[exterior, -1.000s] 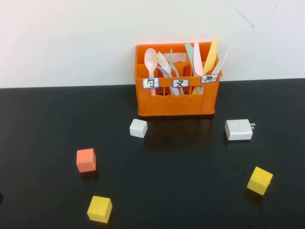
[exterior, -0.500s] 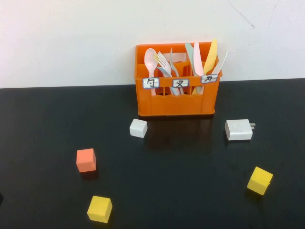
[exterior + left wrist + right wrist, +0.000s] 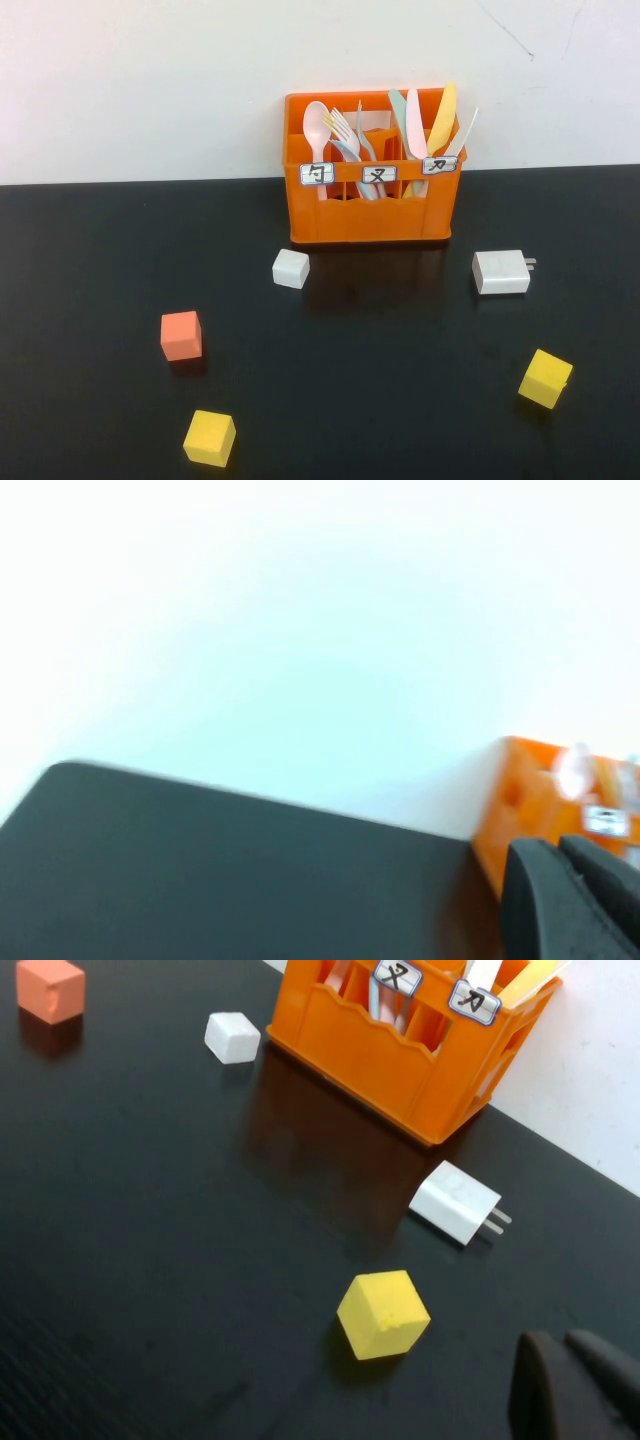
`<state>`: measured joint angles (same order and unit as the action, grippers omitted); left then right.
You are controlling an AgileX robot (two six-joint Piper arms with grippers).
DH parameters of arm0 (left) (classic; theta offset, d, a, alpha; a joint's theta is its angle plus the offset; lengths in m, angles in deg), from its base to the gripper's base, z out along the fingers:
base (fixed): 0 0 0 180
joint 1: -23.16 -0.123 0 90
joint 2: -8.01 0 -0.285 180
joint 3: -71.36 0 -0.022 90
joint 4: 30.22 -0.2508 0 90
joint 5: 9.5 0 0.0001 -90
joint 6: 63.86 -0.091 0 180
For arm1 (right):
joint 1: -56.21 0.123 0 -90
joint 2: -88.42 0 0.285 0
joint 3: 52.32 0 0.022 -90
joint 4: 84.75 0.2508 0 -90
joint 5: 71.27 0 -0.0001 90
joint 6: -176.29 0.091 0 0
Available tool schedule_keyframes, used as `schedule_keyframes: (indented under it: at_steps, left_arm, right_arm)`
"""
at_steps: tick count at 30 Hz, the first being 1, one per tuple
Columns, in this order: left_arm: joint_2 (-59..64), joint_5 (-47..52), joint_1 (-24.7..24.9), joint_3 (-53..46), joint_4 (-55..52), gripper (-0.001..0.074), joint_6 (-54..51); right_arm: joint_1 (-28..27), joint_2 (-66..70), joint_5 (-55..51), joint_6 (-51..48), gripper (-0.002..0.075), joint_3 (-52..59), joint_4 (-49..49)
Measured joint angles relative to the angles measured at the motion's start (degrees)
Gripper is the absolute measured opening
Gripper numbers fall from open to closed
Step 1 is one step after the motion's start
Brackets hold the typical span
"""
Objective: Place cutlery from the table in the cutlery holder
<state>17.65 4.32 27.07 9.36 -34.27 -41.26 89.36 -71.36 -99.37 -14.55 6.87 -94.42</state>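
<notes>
**Cutlery already stands in the holder; both arms are pulled back**

The orange cutlery holder [image 3: 368,165] stands at the far edge of the black surface [image 3: 100,250], against the white wall. The pale pink spoon [image 3: 317,128] stands upright in the left compartment. The light grey fork [image 3: 343,130] leans in the middle compartment. The pastel knives [image 3: 428,120] fill the right compartment. No spoon or fork lies on the surface, so I judge the task to be finished or nearly finished.

Compared with one second ago, almost nothing is different. The holder, the cutlery and the loose things are in the same places. Only a small dark shape at the lower left border of the high view is gone now; probably it was a part of the left arm.

The left gripper [image 3: 575,900] is on the left side, with the holder visible beyond it, and its jaws are closed on nothing. The right gripper [image 3: 575,1385] hangs high on the right side, with one yellow cube [image 3: 383,1314] and the white charger block [image 3: 455,1202] in view below it; its jaws are also closed and empty.

Around the holder lie a white cube [image 3: 290,268], an orange cube [image 3: 181,335] and another yellow cube [image 3: 209,438], all well apart from each other.
</notes>
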Motion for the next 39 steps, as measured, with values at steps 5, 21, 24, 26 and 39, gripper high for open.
schedule_keyframes:
  at_steps: [5,21,24,26,39]
  left_arm:
    - [-1.3,-0.1,-4.1,-5.6,2.8,-0.0001,-2.0]
    - [-2.4,3.8,-4.4,-16.3,3.3,-0.0001,-0.5]
    - [-2.4,3.9,-4.4,-16.3,3.5,-0.0001,-1.4]
    - [-2.4,3.9,-4.4,-16.3,3.5,-0.0001,-2.1]
    - [-2.4,4.0,-4.4,-16.3,3.6,-0.0001,-6.1]
  right_arm:
    - [0.0,0.0,0.0,0.0,-0.0002,0.0,0.0]
    - [0.0,0.0,0.0,0.0,-0.0002,0.0,0.1]
    - [0.0,0.0,0.0,0.0,-0.0002,0.0,0.1]
    - [0.0,0.0,0.0,0.0,-0.0002,0.0,0.1]
    - [0.0,0.0,0.0,0.0,-0.0002,0.0,0.2]
